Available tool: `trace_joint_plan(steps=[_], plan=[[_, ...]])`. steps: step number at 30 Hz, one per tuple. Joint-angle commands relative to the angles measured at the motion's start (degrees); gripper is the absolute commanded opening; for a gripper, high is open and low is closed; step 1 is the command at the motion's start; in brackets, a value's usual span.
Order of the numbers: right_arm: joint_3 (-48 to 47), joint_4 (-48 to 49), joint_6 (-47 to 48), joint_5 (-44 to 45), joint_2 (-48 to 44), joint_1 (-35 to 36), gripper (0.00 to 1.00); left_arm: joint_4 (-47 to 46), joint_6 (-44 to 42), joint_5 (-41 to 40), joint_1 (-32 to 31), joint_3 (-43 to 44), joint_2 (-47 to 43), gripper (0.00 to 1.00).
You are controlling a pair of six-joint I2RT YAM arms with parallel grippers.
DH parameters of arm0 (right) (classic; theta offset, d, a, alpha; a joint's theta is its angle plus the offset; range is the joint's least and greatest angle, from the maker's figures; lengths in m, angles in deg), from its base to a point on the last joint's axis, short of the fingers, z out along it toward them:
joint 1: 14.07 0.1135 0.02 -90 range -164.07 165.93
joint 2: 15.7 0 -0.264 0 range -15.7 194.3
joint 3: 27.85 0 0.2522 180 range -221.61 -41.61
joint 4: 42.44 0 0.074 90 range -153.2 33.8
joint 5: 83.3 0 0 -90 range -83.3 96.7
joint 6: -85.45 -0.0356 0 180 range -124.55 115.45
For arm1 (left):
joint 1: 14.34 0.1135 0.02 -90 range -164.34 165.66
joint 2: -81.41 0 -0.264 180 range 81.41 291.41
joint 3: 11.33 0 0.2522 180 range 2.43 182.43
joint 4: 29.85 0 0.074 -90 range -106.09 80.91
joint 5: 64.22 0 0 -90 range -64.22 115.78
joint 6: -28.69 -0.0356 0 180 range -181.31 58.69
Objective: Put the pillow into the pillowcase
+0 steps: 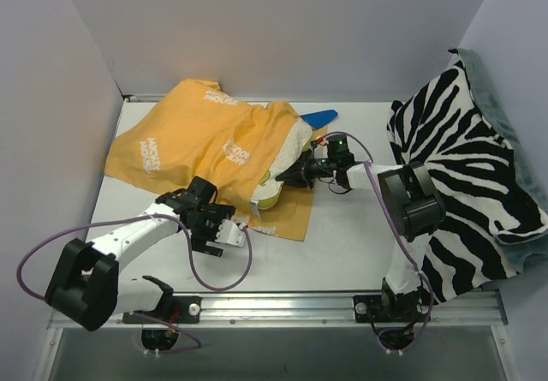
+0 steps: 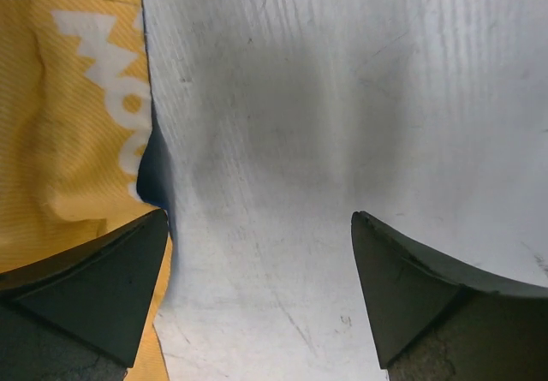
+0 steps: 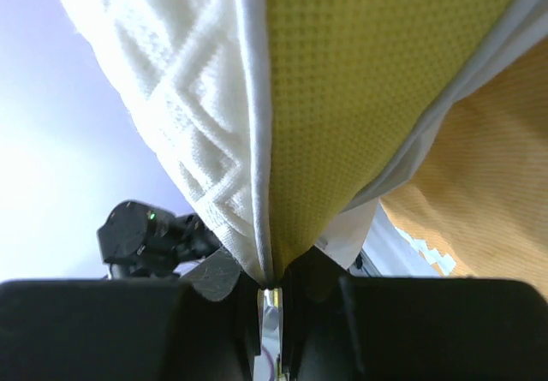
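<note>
A pale desk point(image 1: 342, 244) fills the view from above, with a zebra-striped blanket point(image 1: 462, 167) heaped at its right edge, well apart from the work. The mustard-orange pillowcase point(image 1: 197, 137) lies spread across the far left of the desk, its opening facing right. The cream pillow point(image 1: 287, 154) with its yellow-green edge sticks out of that opening; how much is inside, I cannot tell.

My right hand point(image 1: 291, 175) is clamped on the pillow's exposed end. Its wrist camera shows the knit cream face and yellow-green side of the pillow point(image 3: 342, 98) pinched tightly in the right hand point(image 3: 271, 291), orange cloth point(image 3: 488, 184) just beside.

My left hand point(image 1: 221, 237) is spread wide and holds nothing. It hovers over bare desk point(image 2: 342, 98), one finger at the pillowcase's near edge point(image 2: 68, 124).

To do this step well, I judge the left hand should take only the top layer of that edge and lift it, keeping the mouth open. Then the right hand can push the pillow leftward, low and straight, so the cloth does not bunch or drag along.
</note>
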Motion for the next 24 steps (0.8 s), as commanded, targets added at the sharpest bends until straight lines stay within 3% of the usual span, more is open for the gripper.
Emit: trace_joint_plan(steps=[1, 2, 8, 14, 18, 19, 20, 21, 24], plan=[[0.6, -1.5, 1.1, -3.6, -2.3, -0.4, 0.0, -12.1, -4.7, -2.6, 1.4, -2.0, 3.4, 0.97], [0.7, -1.5, 1.1, -3.7, -2.2, -0.4, 0.0, -17.7, -4.4, -2.9, 1.5, -2.9, 4.2, 0.97], [0.8, -1.0, 0.0, -5.0, -1.9, -0.8, 0.0, -28.5, -5.7, -0.3, 1.7, -2.6, 11.2, 0.96], [1.6, 3.5, -4.2, -6.7, -0.9, -1.2, 0.0, -39.6, -9.7, -0.4, 2.0, -6.0, 16.7, 0.83], [2.3, 6.4, -6.9, -7.0, -0.6, -1.4, 0.0, -38.1, -12.0, 0.4, 2.7, -4.1, 19.0, 0.48], [2.2, 6.5, -7.2, -7.0, -0.4, -1.4, 0.0, -36.8, -12.9, 1.2, 2.7, -3.1, 18.2, 0.21], [1.7, 6.6, -7.3, -6.7, 0.0, -1.3, 0.0, -32.8, -13.7, 3.9, 2.6, -2.5, 17.4, 0.05], [1.4, 7.0, -8.1, -6.5, 0.1, -1.0, 0.0, -30.2, -14.2, 6.0, 1.1, -1.6, 16.0, 0.0], [-0.2, 12.5, -11.8, -4.2, 1.8, 0.3, 0.0, -19.4, -7.5, 13.4, -5.9, 3.7, 8.3, 0.0]])
